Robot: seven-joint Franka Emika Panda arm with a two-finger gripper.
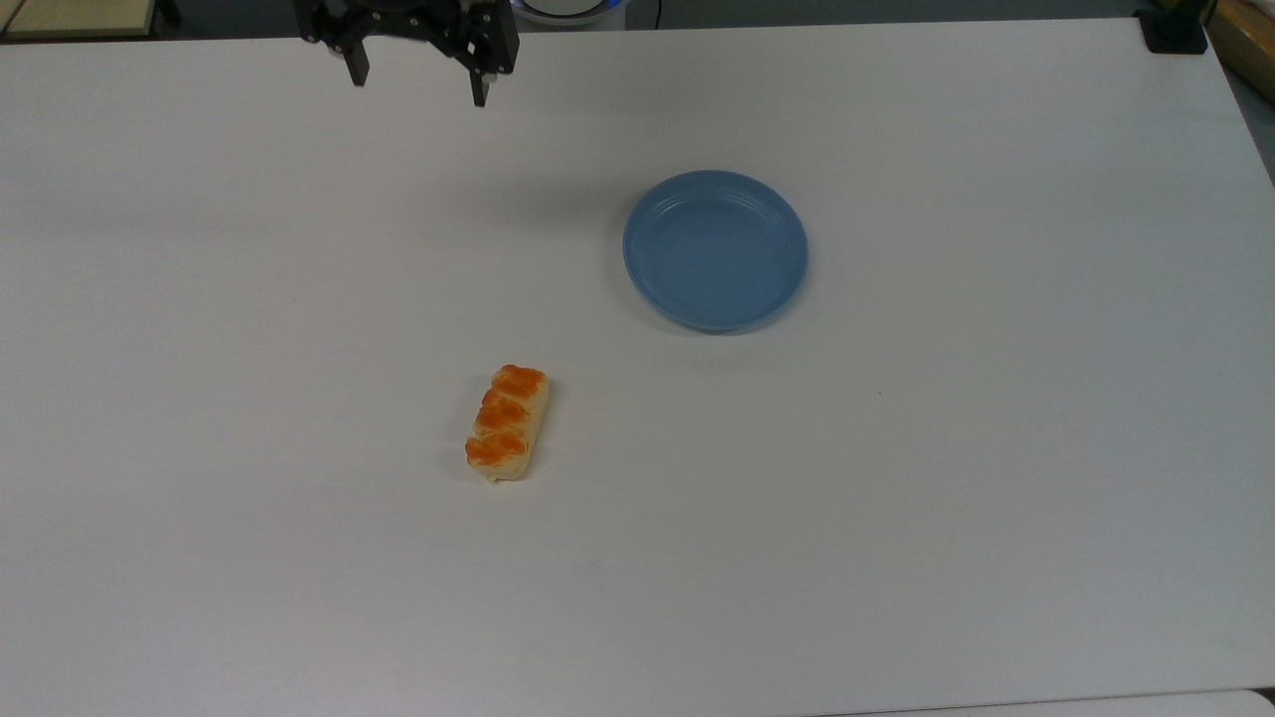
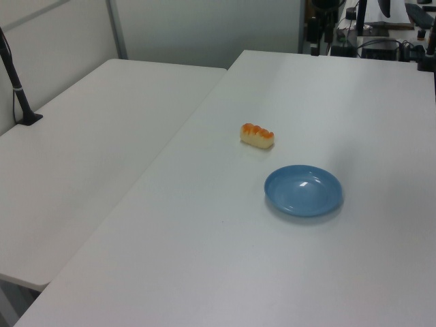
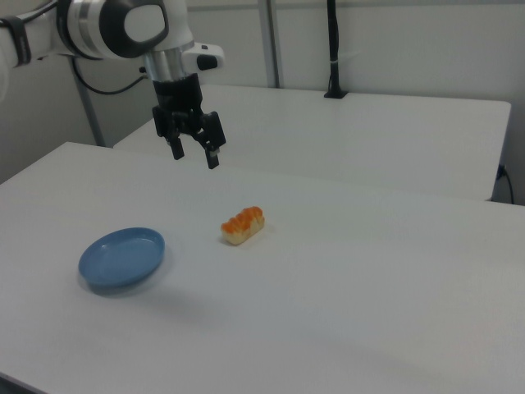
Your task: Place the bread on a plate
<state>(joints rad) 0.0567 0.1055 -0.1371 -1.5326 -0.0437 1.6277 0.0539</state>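
The bread (image 1: pixel 507 421), a small cream loaf with orange-brown bumps, lies on the white table, also seen as the bread (image 2: pixel 257 135) and the bread (image 3: pixel 243 225). The blue plate (image 1: pixel 715 249) sits empty to the upper right of it in the top view, and appears as the plate (image 2: pixel 303 190) and the plate (image 3: pixel 122 258). My gripper (image 1: pixel 416 90) hangs high at the top view's upper edge, far from both, its black fingers spread wide with nothing between them. In the right view the gripper (image 3: pixel 194 156) hovers well above the table, up and left of the bread.
A second white table (image 2: pixel 82 157) adjoins along the left view's left. A black post (image 3: pixel 334 49) stands on it at the back in the right view. A black clamp (image 1: pixel 1173 30) sits at the top view's upper right corner.
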